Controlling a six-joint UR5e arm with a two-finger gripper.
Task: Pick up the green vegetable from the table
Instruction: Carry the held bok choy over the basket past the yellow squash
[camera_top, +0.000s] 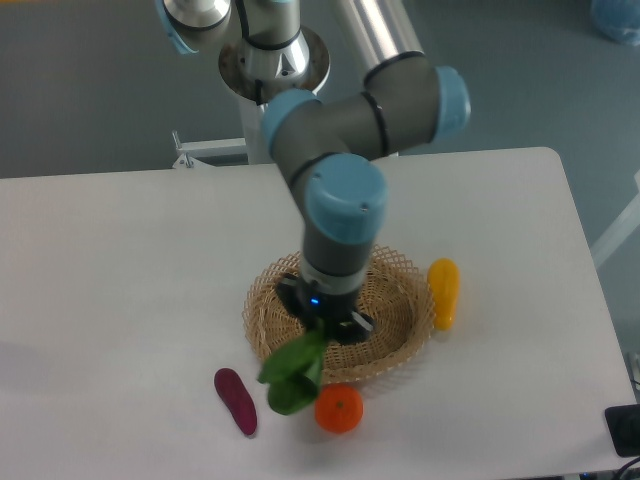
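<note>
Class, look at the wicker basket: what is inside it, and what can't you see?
Over the basket the gripper holds the green vegetable, whose leaves hang over the front rim. The arm covers much of the basket's floor, so anything lying there is hidden.

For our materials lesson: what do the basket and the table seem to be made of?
Basket: looks like woven wicker or straw, tan and matte, with open lattice weave at the rim. Table: smooth, matte white top, probably laminate or plastic; the picture leaves that open.
</note>
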